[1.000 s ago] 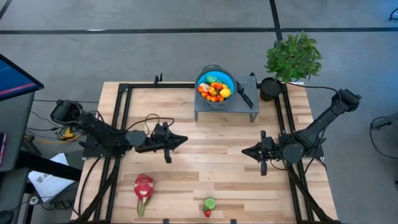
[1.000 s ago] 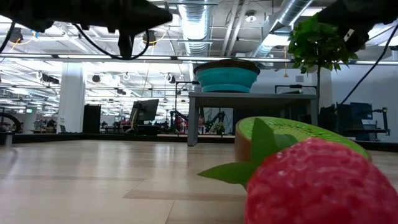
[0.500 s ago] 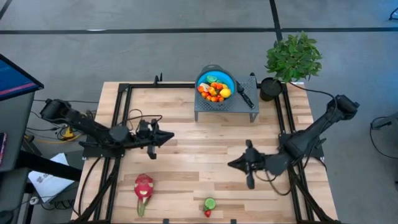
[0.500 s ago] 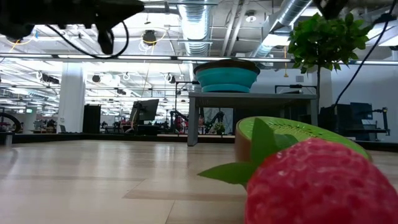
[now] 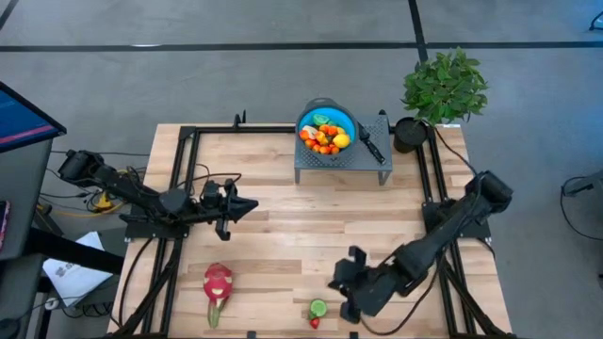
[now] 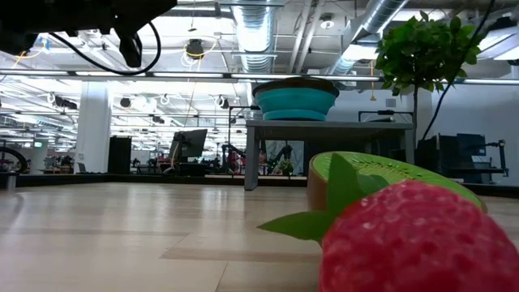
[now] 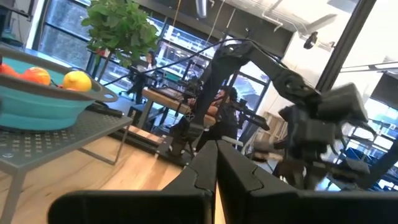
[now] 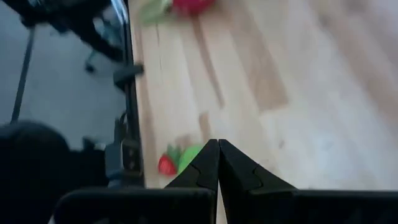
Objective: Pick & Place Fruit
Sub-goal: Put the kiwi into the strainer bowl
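Observation:
A blue bowl [image 5: 326, 130] full of small orange, red and yellow fruit stands on a grey rack [image 5: 377, 162] at the table's far middle. A pink-red dragon fruit [image 5: 218, 282] lies near the front left. A green kiwi half [image 5: 318, 307] and a strawberry [image 5: 315, 322] lie together at the near edge, filling the low view [image 6: 413, 235]. My right gripper [image 5: 333, 280] hangs shut just above and to the right of the kiwi, slanting down. My left gripper [image 5: 254, 203] is shut over the table's left half, holding nothing.
A black-handled knife [image 5: 369, 141] lies on the rack beside the bowl. A potted plant [image 5: 445, 85] stands at the far right corner. Black frame rails [image 5: 185, 188] run along the table's left and right sides. Bare wood [image 5: 311, 217] lies between the rack and the near edge.
My right gripper has swung from the table's right middle toward the near edge and leftward, tipping downward, and now hangs by the kiwi and strawberry. My left gripper has drawn back toward the table's left edge. Both stay shut. No fruit has moved.

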Controlling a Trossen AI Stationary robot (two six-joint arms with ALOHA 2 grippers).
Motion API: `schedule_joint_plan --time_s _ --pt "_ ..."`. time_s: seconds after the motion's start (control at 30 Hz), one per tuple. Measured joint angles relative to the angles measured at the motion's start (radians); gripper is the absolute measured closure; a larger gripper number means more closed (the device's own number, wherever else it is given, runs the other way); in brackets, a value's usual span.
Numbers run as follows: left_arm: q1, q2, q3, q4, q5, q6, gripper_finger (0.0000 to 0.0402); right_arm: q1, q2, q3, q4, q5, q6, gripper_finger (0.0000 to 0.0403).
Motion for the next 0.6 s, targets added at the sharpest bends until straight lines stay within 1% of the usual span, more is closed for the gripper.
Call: schedule_joint_plan --time_s 0.07,0.13,0.23,0.3,0.43,0.6 --pt "0.000 0.000 0.000 0.000 0.000 0.000 0.0400 -0.008 0.049 0.047 -0.063 -0.051 0.055 0.0403" --pt "0.000 0.000 0.000 0.000 0.000 0.002 0.0400 -0.011 0.091 0.083 -0.122 -0.077 0.140 0.0403" --pt "0.000 0.000 0.000 0.000 0.000 0.003 0.0400 -0.012 0.132 0.111 -0.190 -0.088 0.292 0.0403" --pt "0.000 0.000 0.000 0.000 0.000 0.004 0.0400 -0.013 0.155 0.114 -0.193 -0.101 0.364 0.0403" --pt "0.000 0.000 0.000 0.000 0.001 0.004 0.0400 -0.002 0.178 0.113 -0.204 -0.122 0.385 0.0403" --pt "0.000 0.000 0.001 0.000 0.020 0.004 0.0400 0.017 0.159 0.113 -0.270 -0.044 0.374 0.0403"
